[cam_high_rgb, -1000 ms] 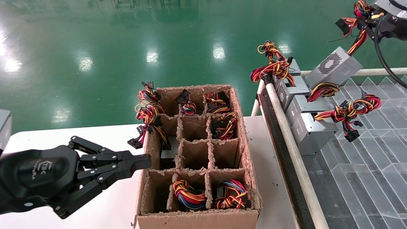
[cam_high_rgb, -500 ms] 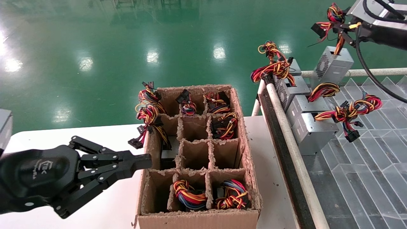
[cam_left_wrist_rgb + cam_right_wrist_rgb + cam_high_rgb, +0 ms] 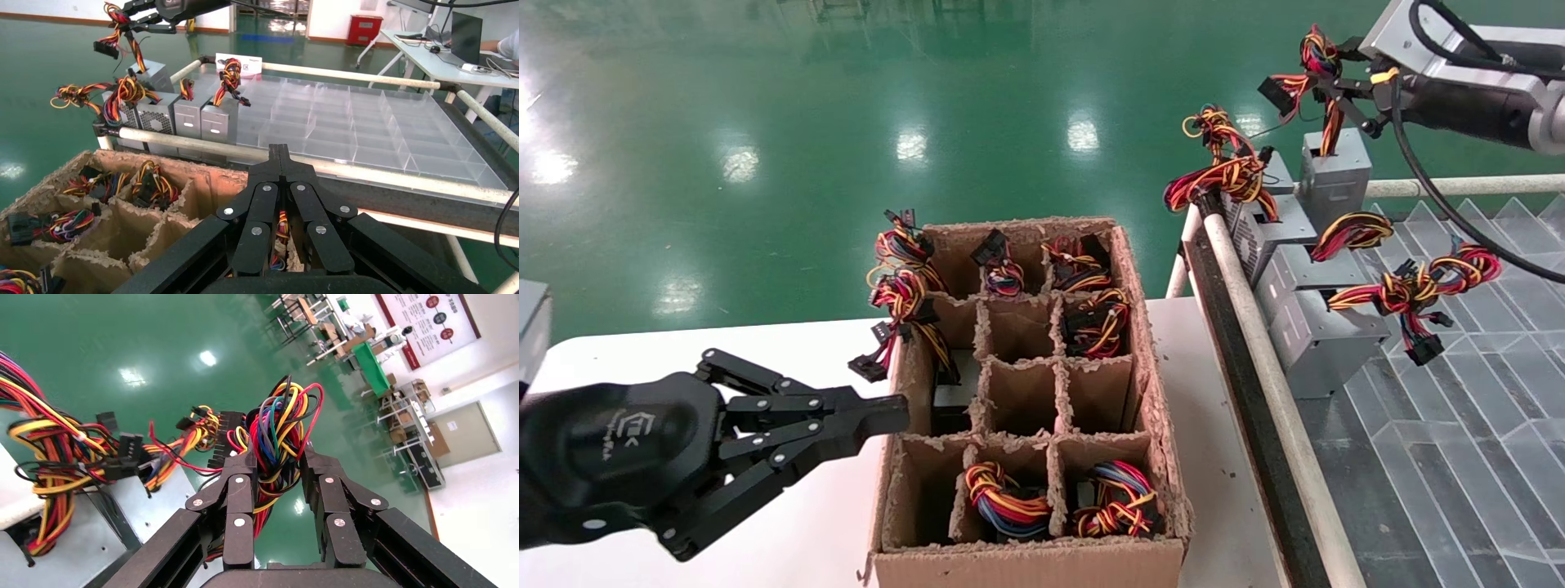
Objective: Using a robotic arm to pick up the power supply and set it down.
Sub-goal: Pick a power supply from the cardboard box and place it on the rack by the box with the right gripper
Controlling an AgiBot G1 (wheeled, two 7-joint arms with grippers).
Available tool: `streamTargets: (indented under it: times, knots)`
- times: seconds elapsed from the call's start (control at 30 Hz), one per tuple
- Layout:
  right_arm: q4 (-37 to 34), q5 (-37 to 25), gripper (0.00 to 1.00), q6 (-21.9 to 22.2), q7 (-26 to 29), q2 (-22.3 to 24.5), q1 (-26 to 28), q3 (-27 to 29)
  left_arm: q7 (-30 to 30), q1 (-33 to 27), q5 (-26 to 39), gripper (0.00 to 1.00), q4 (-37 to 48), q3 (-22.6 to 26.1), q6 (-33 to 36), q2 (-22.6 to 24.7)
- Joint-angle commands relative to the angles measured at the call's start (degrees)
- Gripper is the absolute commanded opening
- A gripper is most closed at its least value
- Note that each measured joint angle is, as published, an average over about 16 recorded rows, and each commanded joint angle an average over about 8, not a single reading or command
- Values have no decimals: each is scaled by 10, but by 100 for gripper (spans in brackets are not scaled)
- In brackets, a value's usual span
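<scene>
The power supply (image 3: 1332,178), a silver-grey metal box, hangs by its red, yellow and black wire bundle (image 3: 1316,61) above the rail at the upper right. My right gripper (image 3: 1328,82) is shut on that bundle; the right wrist view shows the wires (image 3: 278,435) pinched between the right gripper's (image 3: 278,458) two fingers. The box dangles upright, just above the row of other supplies. In the left wrist view the same power supply (image 3: 154,73) hangs far off. My left gripper (image 3: 896,415) is shut with nothing in it, its tips (image 3: 280,150) beside the cardboard box's left wall.
The brown cardboard divider box (image 3: 1148,351) stands on the white table (image 3: 641,351), with wired supplies in several cells. More power supplies (image 3: 1316,339) lean in a row behind a white rail (image 3: 1250,318). A clear plastic tray (image 3: 1459,425) lies to the right.
My right arm has carried the hanging power supply leftward along the rail, and the box has swung from tilted to upright. My left arm has not moved.
</scene>
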Motion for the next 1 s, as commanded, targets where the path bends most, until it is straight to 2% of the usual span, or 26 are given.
streamTargets:
  times: [0.03, 0.37, 0.7, 1.0]
  knots:
    - [-2, -1, 0, -3, 0, -3, 0, -1, 0, 0, 0, 0, 0, 0, 0, 0]
    - [-16, 6, 0, 7, 17, -10, -2, 4, 0, 0, 0, 0, 0, 0, 0, 0]
    - [-21, 0, 0, -12, 37, -13, 1, 0, 0, 0, 0, 0, 0, 0, 0, 0]
    - [-30, 6, 2, 28, 53, -14, -16, 4, 0, 0, 0, 0, 0, 0, 0, 0]
